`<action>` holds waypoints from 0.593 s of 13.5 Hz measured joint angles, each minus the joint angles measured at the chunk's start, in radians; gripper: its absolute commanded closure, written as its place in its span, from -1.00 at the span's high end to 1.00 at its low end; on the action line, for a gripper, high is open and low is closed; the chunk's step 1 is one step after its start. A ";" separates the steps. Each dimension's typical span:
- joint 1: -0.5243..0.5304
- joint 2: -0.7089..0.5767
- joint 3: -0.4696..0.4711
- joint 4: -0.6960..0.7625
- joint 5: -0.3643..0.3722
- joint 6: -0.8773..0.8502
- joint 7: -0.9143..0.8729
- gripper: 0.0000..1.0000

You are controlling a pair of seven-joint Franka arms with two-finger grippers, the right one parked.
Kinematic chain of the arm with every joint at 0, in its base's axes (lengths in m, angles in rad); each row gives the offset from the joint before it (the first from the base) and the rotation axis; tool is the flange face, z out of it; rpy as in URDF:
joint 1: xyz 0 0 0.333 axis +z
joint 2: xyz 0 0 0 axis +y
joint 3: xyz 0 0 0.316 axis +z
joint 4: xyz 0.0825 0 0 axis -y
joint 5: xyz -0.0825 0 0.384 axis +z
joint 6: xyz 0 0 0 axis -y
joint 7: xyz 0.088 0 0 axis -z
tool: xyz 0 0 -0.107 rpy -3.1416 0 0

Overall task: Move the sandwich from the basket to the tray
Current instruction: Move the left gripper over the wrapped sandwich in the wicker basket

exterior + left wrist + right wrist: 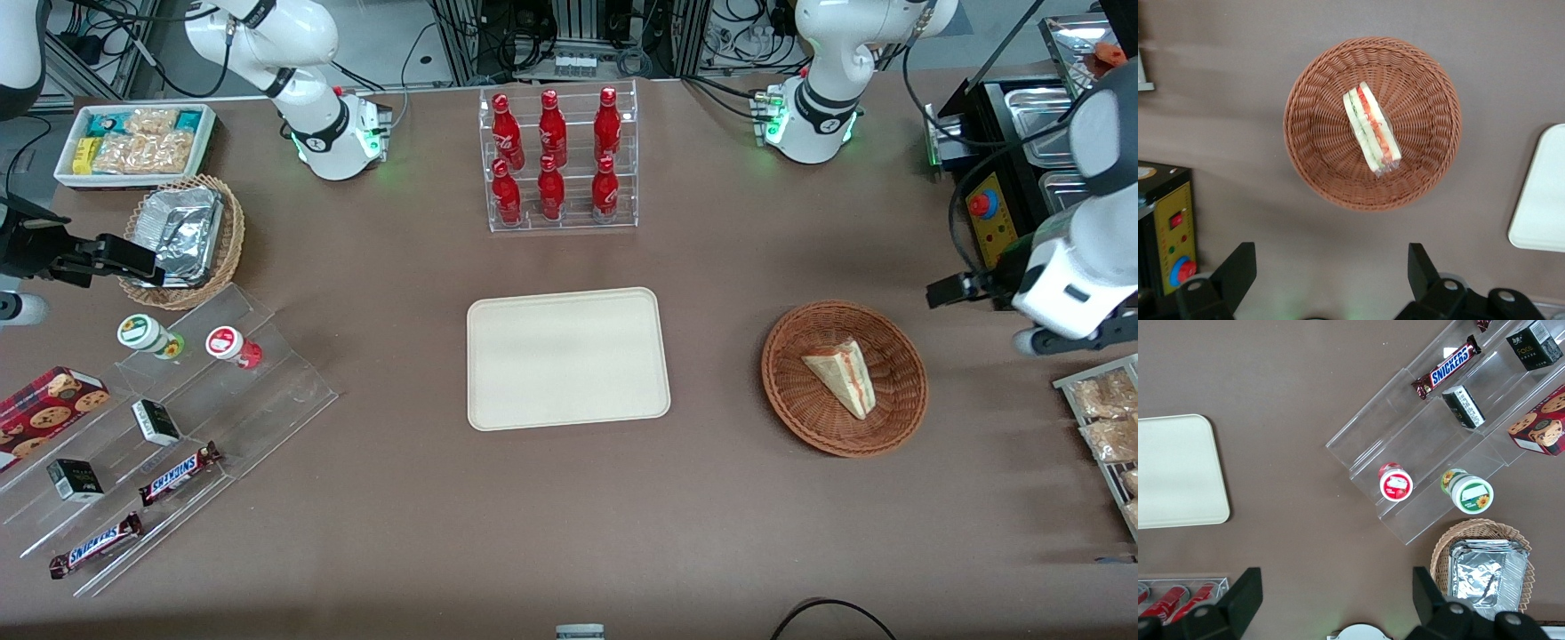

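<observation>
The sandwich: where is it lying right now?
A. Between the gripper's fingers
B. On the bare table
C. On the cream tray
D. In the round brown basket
D: the sandwich lies in the basket; the tray is bare, and the open gripper hangs above the table, apart from it.

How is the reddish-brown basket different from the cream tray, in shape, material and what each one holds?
The basket is round and woven of wicker; the tray is rectangular with rounded corners and smooth. The basket is deeper and holds the sandwich; the tray is flat and holds nothing yet. The basket lies toward the working arm's end. Both rest on the brown table. The gripper hangs open above the table beside the basket.
</observation>
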 measured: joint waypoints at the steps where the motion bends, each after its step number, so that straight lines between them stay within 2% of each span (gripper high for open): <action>1: 0.000 0.002 0.000 -0.035 0.000 0.042 0.000 1.00; 8: -0.011 0.013 -0.001 -0.212 0.000 0.263 -0.117 1.00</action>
